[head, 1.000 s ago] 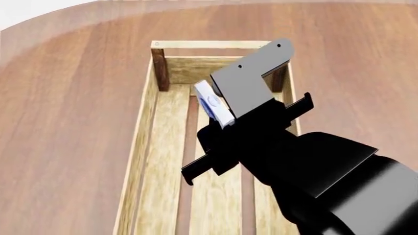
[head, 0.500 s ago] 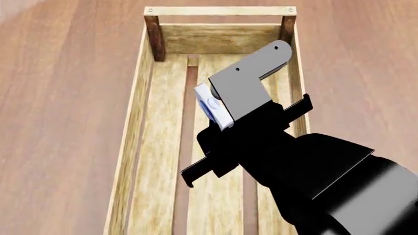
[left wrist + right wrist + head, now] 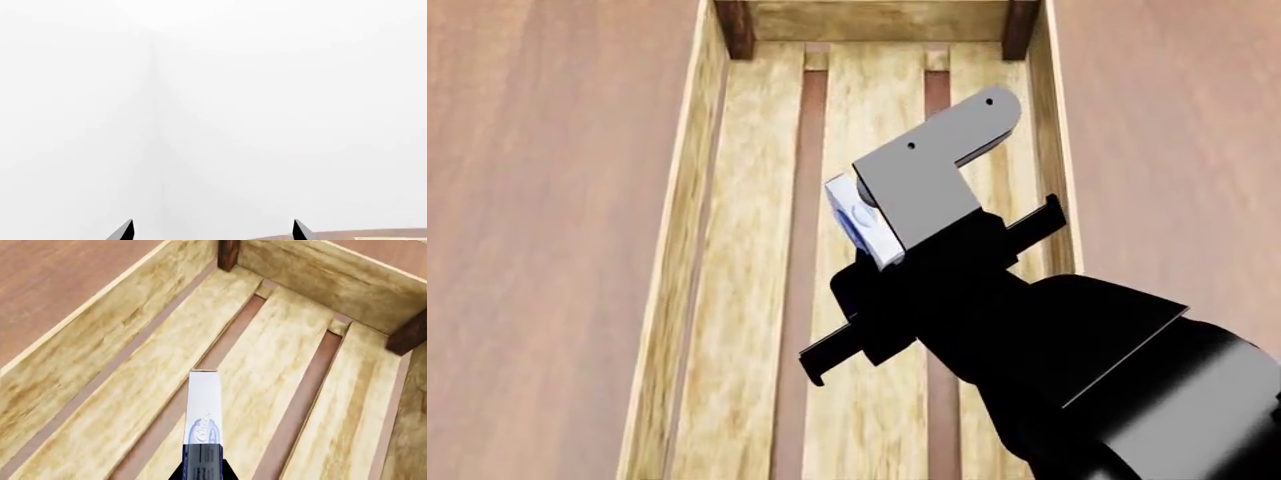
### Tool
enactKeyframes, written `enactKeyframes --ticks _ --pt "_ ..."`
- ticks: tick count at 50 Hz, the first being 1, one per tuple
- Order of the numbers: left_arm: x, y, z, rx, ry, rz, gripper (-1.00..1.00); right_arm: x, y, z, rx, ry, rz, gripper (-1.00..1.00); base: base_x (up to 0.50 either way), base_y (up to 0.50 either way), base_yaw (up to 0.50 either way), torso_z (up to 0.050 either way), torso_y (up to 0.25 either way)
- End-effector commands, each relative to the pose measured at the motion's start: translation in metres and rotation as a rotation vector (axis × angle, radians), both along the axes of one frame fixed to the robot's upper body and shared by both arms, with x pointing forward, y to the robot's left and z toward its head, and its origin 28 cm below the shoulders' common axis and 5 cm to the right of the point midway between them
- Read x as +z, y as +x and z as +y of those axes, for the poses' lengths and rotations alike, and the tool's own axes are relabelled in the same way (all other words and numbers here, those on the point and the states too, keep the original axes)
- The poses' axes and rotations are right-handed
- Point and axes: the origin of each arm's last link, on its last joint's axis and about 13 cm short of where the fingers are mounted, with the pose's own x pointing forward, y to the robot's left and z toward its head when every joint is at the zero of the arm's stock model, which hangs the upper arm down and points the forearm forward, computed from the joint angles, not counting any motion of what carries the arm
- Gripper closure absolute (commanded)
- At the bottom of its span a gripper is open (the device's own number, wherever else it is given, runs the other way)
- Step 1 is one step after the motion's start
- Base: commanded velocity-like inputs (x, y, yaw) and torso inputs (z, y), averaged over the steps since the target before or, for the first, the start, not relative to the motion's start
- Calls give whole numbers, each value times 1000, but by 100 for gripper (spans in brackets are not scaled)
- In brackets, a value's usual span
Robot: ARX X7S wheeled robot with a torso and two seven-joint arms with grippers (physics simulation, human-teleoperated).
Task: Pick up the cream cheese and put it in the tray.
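While our left gripper (image 3: 212, 231) shows only parted, empty fingers, the head view shows our right gripper (image 3: 888, 240) holding the cream cheese (image 3: 862, 222) over the tray (image 3: 681, 250). The right wrist view suggests lowering closer to the slats before releasing.

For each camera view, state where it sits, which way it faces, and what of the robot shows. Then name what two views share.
Head view: on the head, looking down over the right arm; right gripper holds the cream cheese above the tray.
Right wrist view: near that gripper, facing into the tray; dark finger bases flank the box.
Left wrist view: facing a blank white background; two fingertips show.
Shared: head and right wrist both show cream cheese and tray.
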Motion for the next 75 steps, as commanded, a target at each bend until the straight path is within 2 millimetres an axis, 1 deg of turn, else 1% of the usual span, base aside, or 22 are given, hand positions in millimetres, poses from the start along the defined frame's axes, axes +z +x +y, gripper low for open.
enactKeyframes --ticks 1,11,24,40,58,60,61,75 --pt "0 0 0 -2 -2 -2 -100 3 0 0 -1 -3 -15 100 0 0 0 0 -137" --pt "0 0 1 -2 -5 -5 -100 0 2 1 -2 -9 -12 100 -1 0 0 0 -136" --pt "0 0 2 13 -8 -10 -100 -1 2 3 5 -14 -14 100 0 0 0 0 -49" --pt "0 -1 1 4 -11 -13 -100 -2 2 3 12 -20 -12 100 0 0 0 0 -135" --pt "0 -1 1 6 -10 -12 -100 -2 3 4 11 -26 -18 100 0 0 0 0 -36" --pt "0 -1 1 6 -11 -11 -100 -2 4 3 0 -50 -41 100 0 0 0 0 -34" --pt "0 -1 1 6 -11 -11 -100 -2 4 3 5 -41 -33 -100 0 0 0 0 -35" --pt "0 0 1 4 -8 -9 -100 -4 5 2 -14 -64 -36 -100 0 0 0 0 -34"
